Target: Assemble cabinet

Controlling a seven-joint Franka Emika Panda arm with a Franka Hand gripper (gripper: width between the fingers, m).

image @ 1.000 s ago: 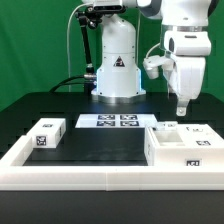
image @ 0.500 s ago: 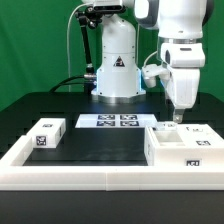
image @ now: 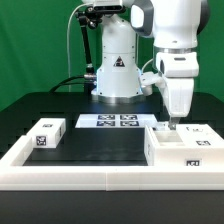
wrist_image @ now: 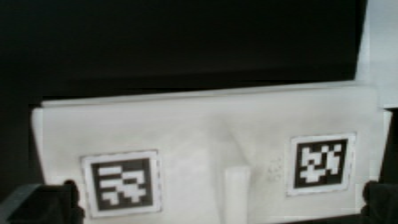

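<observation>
Above the large white boxy plastic cabinet body (image: 180, 150), the tool (image: 170, 122) is held spread open, and this body could be knocked askew if the descent is made off-centre.

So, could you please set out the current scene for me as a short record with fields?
gripper: gripper open, holding nothing, pointing down
gripper position: right over the large white boxy plastic cabinet body, near its back edge; contact cannot be told
cabinet body: on the exterior view's right of the black table, black-and-white square tags on it
other part: small white block with tags, on the exterior view's left, apart from the body
marker board: marker board flat at the back middle
border: low white rim along the front
</observation>
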